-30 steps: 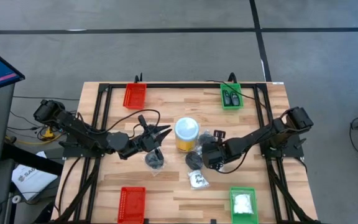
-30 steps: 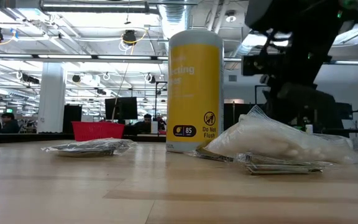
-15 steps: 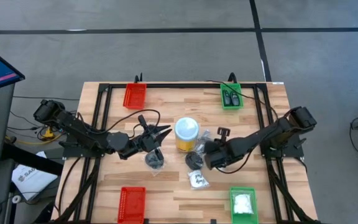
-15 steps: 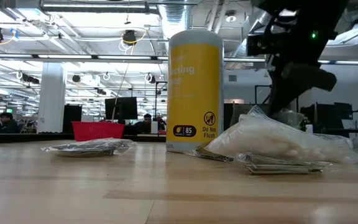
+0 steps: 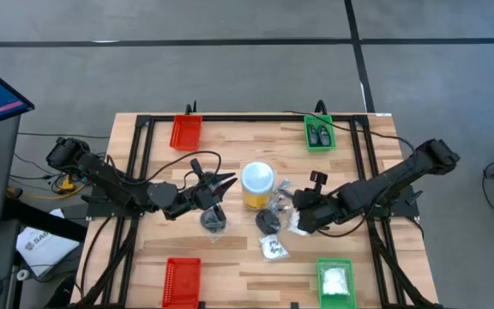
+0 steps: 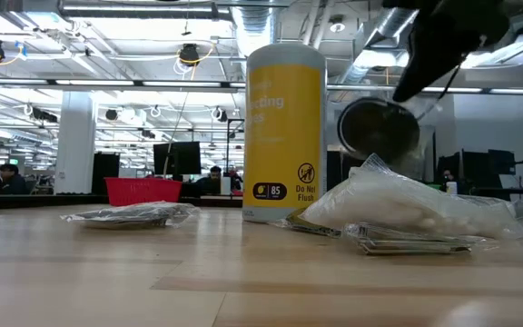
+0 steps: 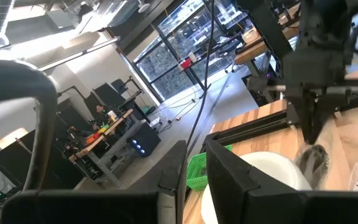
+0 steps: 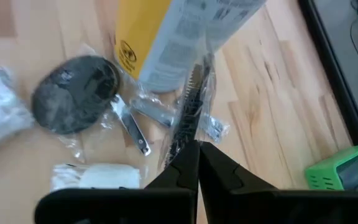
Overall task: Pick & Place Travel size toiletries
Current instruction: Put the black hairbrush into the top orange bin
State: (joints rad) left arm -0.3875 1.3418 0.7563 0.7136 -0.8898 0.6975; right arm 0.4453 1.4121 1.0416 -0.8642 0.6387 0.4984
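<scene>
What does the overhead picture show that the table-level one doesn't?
Only the overhead view shows both arms whole, the left gripper waiting beside the yellow jar, and the green trays and front red tray. Only the table-level view shows the room behind and the jar's label. Both show the jar, a clear packet on the table and the round dark packet lifted by the right gripper.

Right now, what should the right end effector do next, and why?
Probably carry it toward a green tray: the right end effector is shut on the clear packet with a black round piece, hanging above the table; the left end effector waits by the yellow jar.
</scene>
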